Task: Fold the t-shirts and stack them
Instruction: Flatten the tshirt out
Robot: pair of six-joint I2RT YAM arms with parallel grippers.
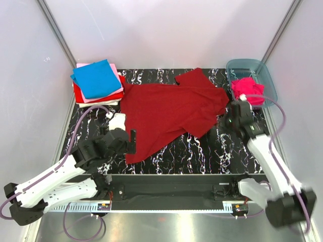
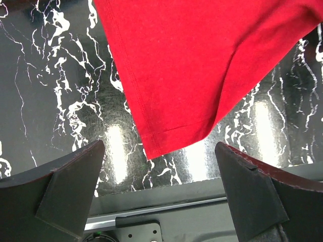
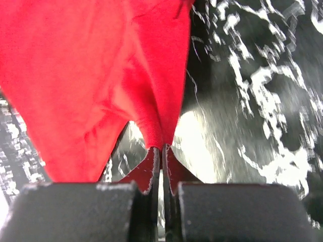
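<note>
A large dark red t-shirt [image 1: 171, 113] lies spread on the black marbled table [image 1: 202, 151]. My right gripper [image 1: 225, 120] is shut on its right edge, and the cloth [image 3: 151, 101] is pinched between the fingertips and lifted a little. My left gripper [image 1: 132, 141] is open and empty just left of the shirt's near corner [image 2: 156, 148], which lies between and beyond the fingers [image 2: 65, 186]. A stack of folded shirts with a bright blue one [image 1: 97, 78] on top sits at the back left. A hot pink shirt [image 1: 248, 89] lies crumpled in the tub.
A translucent blue-grey plastic tub [image 1: 262, 70] stands at the back right. The table's near edge and a metal rail [image 2: 166, 209] lie just under my left gripper. White walls enclose the table on three sides.
</note>
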